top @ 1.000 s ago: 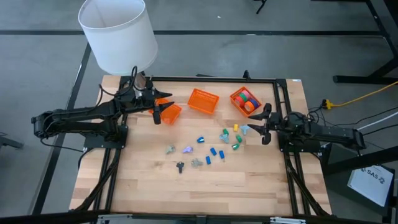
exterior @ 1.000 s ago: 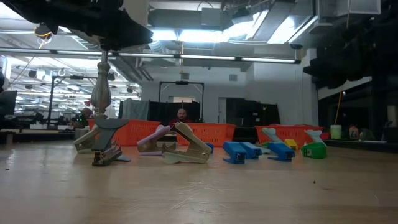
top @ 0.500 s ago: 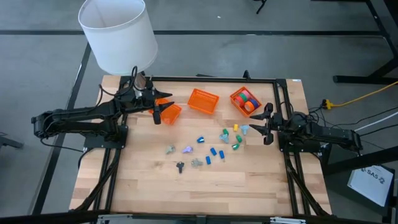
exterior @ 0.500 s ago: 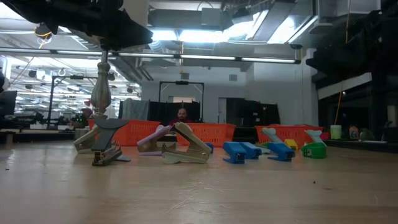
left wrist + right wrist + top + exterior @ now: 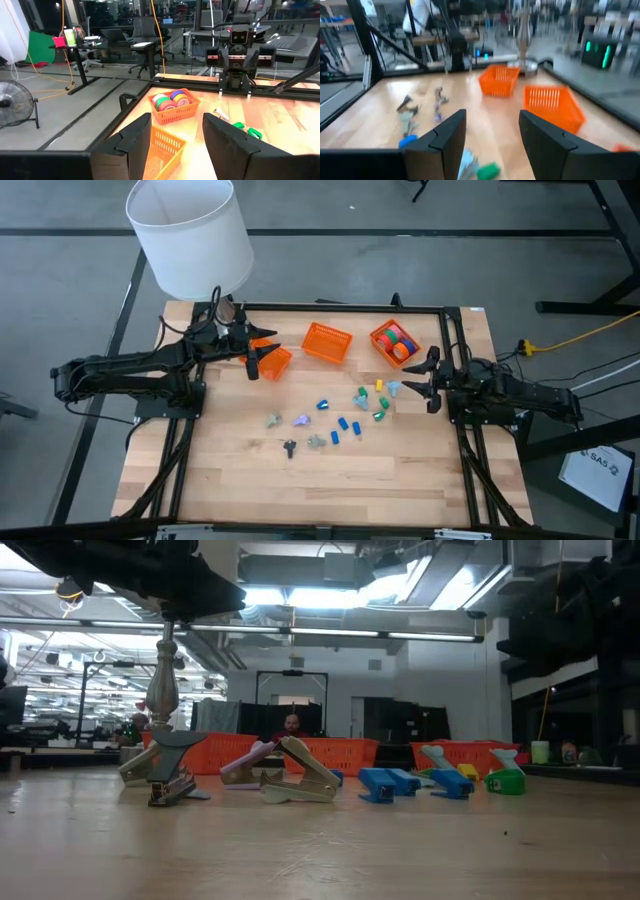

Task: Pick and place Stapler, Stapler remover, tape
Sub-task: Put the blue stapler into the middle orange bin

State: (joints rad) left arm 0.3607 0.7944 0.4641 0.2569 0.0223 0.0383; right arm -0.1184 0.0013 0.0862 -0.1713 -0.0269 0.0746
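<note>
Your left gripper hangs spread and empty over the small basket near the surface's far left edge. Your right gripper is spread beside the staplers. The tape fills the far-right basket; the nearest third lies bare.

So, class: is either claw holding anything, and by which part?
Nothing is held. The left claw hangs open over an orange basket; the right claw is open beside the scattered pieces.
</note>
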